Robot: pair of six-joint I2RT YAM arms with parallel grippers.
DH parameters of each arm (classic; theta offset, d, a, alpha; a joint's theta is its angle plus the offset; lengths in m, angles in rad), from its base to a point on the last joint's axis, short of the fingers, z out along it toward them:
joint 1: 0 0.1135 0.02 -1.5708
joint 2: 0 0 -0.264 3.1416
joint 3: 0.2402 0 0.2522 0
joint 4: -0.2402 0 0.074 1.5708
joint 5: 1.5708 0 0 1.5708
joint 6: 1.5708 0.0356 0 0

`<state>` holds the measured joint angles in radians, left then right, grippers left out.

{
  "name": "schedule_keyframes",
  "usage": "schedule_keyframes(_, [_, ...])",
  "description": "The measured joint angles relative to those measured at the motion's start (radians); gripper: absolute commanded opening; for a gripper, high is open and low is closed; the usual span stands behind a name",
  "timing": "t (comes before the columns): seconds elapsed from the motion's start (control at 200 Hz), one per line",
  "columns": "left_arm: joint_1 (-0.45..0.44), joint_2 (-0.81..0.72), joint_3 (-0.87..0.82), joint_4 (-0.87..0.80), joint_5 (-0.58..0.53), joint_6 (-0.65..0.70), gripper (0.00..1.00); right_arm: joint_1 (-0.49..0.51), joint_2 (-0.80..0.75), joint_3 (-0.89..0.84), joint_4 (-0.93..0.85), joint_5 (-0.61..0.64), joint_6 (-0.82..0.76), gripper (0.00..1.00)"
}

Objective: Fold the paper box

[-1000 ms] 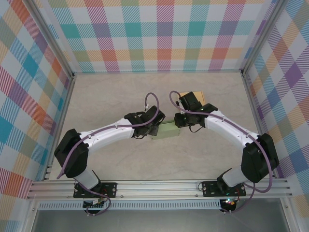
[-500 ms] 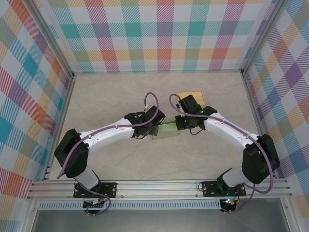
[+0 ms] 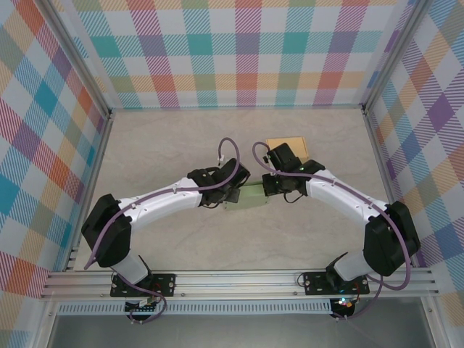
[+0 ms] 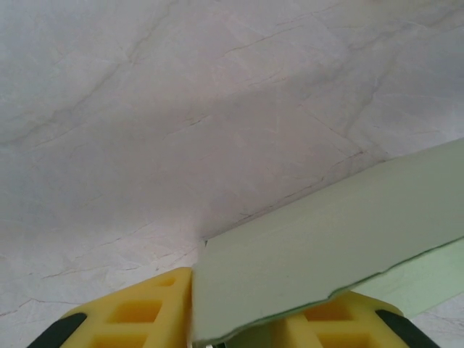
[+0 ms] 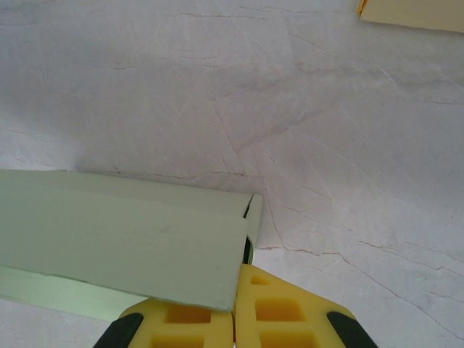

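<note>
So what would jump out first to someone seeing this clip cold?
The pale green paper box at mid-table, with the left arm and right arm at its two ends. A flat tan card lies just beyond the right arm, and loud plaid walls enclose the table.

Tan flat sheet (image 3: 288,147) on marble table (image 3: 167,145); plaid walls (image 3: 246,51) around.

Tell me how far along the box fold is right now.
Done: the green box is partly creased, with panels doubled over. In hand: right gripper shut on one end panel; left gripper, fingers apart, around the other end. Remaining: closing it into shape; the tan sheet lies apart.
</note>
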<state>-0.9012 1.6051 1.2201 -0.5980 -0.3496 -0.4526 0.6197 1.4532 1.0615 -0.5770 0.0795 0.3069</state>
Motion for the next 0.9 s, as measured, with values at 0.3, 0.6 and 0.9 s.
schedule_keyframes(0.3, [-0.002,-0.006,0.009,-0.029,-0.038,0.01,0.11,0.0,0.0,0.0,-0.001,-0.003,0.0,0.08])
schedule_keyframes(0.6, [-0.002,-0.001,0.026,-0.04,-0.045,0.017,0.08,0.003,0.0,0.0,-0.009,0.012,0.0,0.08])
schedule_keyframes(0.9, [-0.002,0.023,0.024,-0.026,-0.037,-0.005,0.3,0.016,0.0,0.0,-0.008,0.029,0.0,0.08])
